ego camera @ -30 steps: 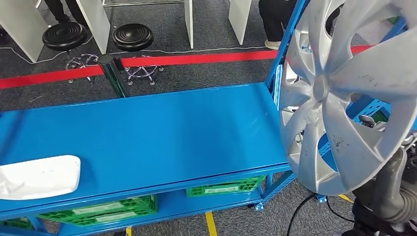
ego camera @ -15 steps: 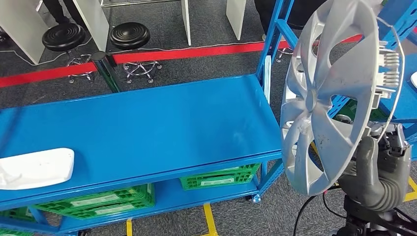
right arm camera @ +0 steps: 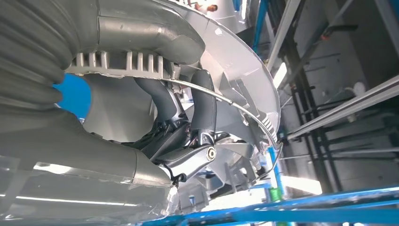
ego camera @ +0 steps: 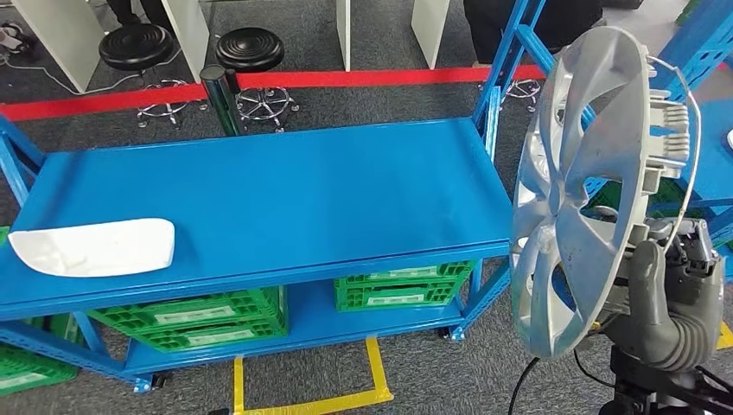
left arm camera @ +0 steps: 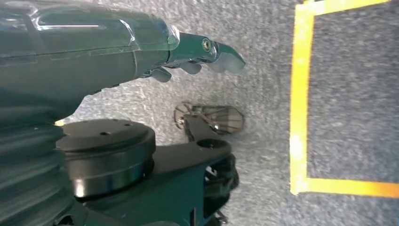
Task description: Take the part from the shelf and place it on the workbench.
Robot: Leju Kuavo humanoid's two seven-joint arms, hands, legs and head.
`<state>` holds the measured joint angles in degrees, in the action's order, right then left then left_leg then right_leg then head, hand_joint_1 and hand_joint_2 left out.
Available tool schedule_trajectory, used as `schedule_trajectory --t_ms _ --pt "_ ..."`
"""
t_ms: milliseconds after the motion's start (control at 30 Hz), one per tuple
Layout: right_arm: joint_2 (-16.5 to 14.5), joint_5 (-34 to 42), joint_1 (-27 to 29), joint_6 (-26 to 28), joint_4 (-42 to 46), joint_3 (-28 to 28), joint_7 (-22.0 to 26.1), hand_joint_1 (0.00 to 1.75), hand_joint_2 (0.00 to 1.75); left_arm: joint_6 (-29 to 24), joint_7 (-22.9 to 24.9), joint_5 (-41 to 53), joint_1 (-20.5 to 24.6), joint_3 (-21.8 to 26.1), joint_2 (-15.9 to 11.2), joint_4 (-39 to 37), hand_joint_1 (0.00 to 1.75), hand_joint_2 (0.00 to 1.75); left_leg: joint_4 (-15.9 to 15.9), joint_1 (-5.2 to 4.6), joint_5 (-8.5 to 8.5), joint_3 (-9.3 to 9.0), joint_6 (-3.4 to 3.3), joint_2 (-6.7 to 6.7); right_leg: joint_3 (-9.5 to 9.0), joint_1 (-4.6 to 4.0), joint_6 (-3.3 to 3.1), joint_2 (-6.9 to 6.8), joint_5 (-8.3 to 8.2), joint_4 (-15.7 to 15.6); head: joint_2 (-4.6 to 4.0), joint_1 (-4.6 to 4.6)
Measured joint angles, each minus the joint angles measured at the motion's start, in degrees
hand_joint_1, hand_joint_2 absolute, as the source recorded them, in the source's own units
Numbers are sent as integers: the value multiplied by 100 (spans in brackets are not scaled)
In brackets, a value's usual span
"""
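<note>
Hubcap point(ego camera: 596, 190): stood upright at right of frame, beside the blue workbench point(ego camera: 285, 199), turned more edge-on than before
Right hand point(ego camera: 670, 294): gripped its lower rim
Left hand point(left arm camera: 197, 52): hung empty, fingers apart
View: had shifted; white part point(ego camera: 95, 246) sat further right

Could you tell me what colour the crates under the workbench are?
Green crates, clearest in the head view.
</note>
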<state>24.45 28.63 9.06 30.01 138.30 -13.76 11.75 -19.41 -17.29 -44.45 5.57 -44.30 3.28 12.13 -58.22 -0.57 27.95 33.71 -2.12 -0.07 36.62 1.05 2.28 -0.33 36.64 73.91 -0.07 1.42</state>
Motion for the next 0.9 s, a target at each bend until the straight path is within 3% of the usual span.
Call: schedule_trajectory --t_ms 67,133,200,267,300,400,433,467,500,567,633,667,700,767,800,833,900 --pt "6 71 5 -14 -32 48 14 175 175 61 -4 7 0 -1 4 1 0 175 -1 -38 -111 124 5 -2 -510 -46 -104 9 -307 -662 0 18" --pt "19 110 7 -28 -50 98 25 175 175 129 -5 17 1 -2 22 2 0 175 -5 -68 -213 205 36 1 -1056 -103 -218 15 -400 -1529 0 20" --pt "34 126 16 -38 -59 118 38 175 175 190 11 17 0 -2 41 1 0 175 4 -66 -324 261 92 14 -1235 -142 -273 17 -378 -1910 0 15" --pt "37 136 37 -44 -71 122 51 175 175 240 41 7 -9 -3 44 -1 0 175 -6 -55 -339 325 157 22 -1158 -131 -299 -1 -486 -1977 0 16" --pt "37 139 48 -45 -79 123 57 175 175 254 54 2 -13 -3 45 -2 0 175 -99 -49 -197 375 189 19 -1098 -118 -321 -15 -562 -2000 0 4" --pt "34 142 86 -50 -106 125 69 175 175 272 69 -17 -15 -4 42 -3 0 175 -954 13 630 597 286 6 -843 -100 -358 -42 -767 -1988 0 -87" --pt "33 142 96 -52 -112 124 69 175 175 279 78 -28 -15 -4 39 -4 0 175 -1293 37 790 644 316 3 -741 -99 -352 -47 -826 -1961 0 -108" --pt "33 142 101 -55 -119 122 69 175 175 292 89 -44 -15 -4 37 -7 0 175 -1517 57 808 630 342 2 -635 -95 -342 -51 -883 -1928 0 -123" --pt "33 142 102 -58 -130 121 68 175 175 306 101 -58 -15 -4 36 -9 0 175 -1569 76 698 534 366 2 -522 -88 -326 -53 -936 -1885 0 -136" --pt "32 146 104 -61 -152 117 67 175 175 333 113 -81 -11 -4 34 -14 0 175 -1112 110 390 65 400 3 -312 -66 -276 -52 -1018 -1770 0 -162" --pt "33 150 110 -63 -159 116 67 175 175 342 114 -91 0 -4 33 -16 0 175 -329 119 431 -507 395 -6 -159 -60 -214 -47 -1071 -1641 0 -185" --pt "35 149 111 -66 -158 116 67 175 175 344 114 -93 5 -4 33 -16 0 175 -62 112 522 -671 364 -14 -119 -61 -178 -45 -1103 -1599 0 -185" --pt "36 148 111 -70 -157 117 67 175 175 344 114 -96 7 -4 32 -17 0 175 79 96 588 -733 317 -22 -96 -59 -143 -46 -1142 -1584 0 -179" --pt "37 148 112 -77 -160 117 67 175 175 344 115 -99 0 -4 32 -21 0 175 112 86 524 -657 196 -20 -62 -41 -73 -40 -1193 -1583 0 -165" --pt "38 149 116 -79 -160 118 67 175 175 344 116 -100 -2 -4 32 -25 0 175 116 89 460 -599 142 -15 -26 -31 -44 -33 -1093 -1522 0 -154" --pt "41 150 120 -81 -160 118 67 175 175 345 116 -100 -2 -4 33 -27 0 175 122 94 387 -527 96 -9 31 -23 -16 -26 -882 -1355 0 -134" --pt "46 151 123 -86 -161 118 67 175 175 347 116 -100 2 -4 33 -32 0 175 117 82 246 -365 45 -6 164 -14 24 -20 -268 -705 0 -69"
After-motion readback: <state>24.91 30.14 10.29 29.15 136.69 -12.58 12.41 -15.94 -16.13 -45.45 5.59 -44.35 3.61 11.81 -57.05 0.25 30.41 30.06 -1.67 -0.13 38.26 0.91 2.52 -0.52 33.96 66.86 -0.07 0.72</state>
